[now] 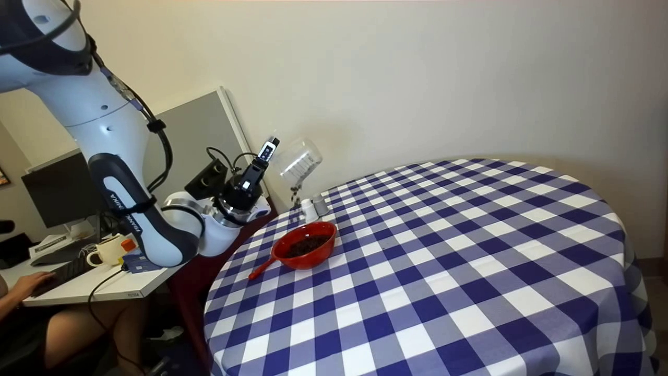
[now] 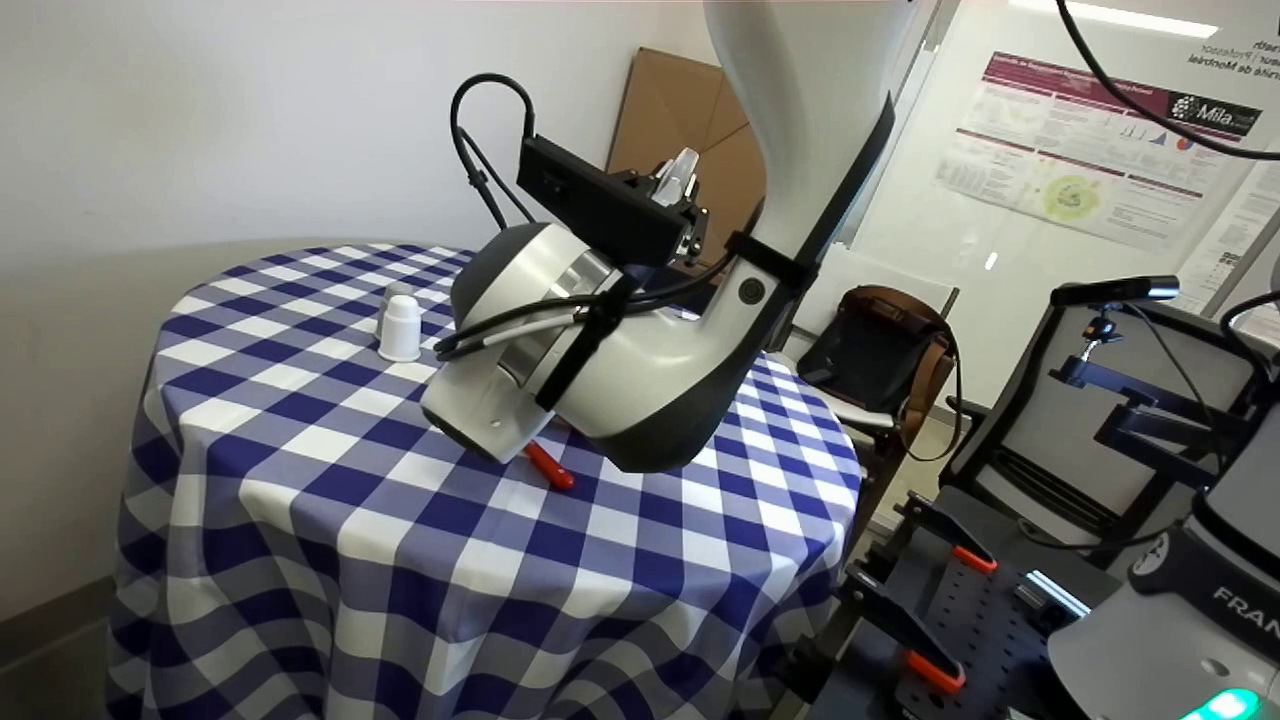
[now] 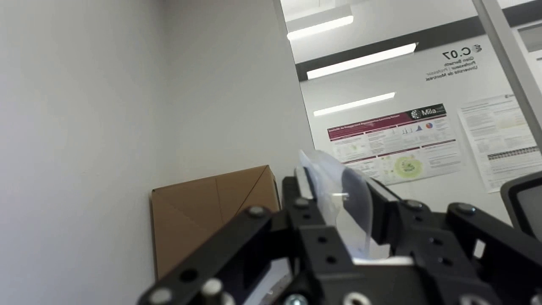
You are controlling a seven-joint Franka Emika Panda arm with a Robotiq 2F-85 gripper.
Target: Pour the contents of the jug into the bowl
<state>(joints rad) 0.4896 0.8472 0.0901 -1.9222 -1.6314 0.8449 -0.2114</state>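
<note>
The clear transparent jug (image 1: 300, 161) is held in the air, tipped with its mouth down. Dark bits drop from its mouth toward the bowl below. The small red bowl (image 1: 314, 260) stands upright on the table and holds dark bits; its red handle points to the front left. In an exterior view only the handle of the bowl (image 2: 550, 467) shows; the arm hides the rest. My gripper (image 1: 268, 150) is shut on a clear part of the jug. In the wrist view the gripper (image 3: 338, 190) has this translucent part (image 3: 358, 201) between its fingers. The bowl is out of the wrist view.
A white shaker (image 1: 309, 211) and a grey shaker (image 1: 320, 204) stand just behind the bowl on the checked tablecloth (image 1: 443, 250). A desk (image 1: 130, 282) with a mug and a seated person is at the left. A cardboard box (image 3: 207, 207) stands by the wall.
</note>
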